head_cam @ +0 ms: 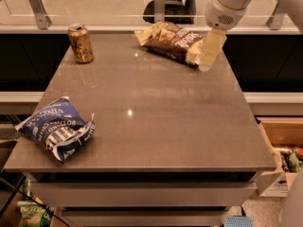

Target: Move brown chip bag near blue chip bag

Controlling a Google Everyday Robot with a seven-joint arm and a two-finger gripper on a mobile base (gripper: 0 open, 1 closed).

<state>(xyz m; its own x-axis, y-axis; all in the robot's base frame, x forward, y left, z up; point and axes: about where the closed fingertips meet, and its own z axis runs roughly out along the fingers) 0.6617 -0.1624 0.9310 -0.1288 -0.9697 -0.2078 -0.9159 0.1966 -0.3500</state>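
The brown chip bag (pixel 171 40) lies at the far side of the table, dark brown with cream-yellow ends and white lettering. My gripper (pixel 207 64) hangs from the white arm (pixel 227 6) right at the bag's right end, low over the table top. The blue chip bag (pixel 56 128) lies wrinkled at the near left corner of the table, far from the brown bag and the gripper.
A brown-gold drink can (pixel 80 43) stands upright at the far left of the table (pixel 156 122). A glass rail with metal posts (pixel 38 4) runs behind the table. An open cardboard box (pixel 279 150) with items sits on the floor at the right.
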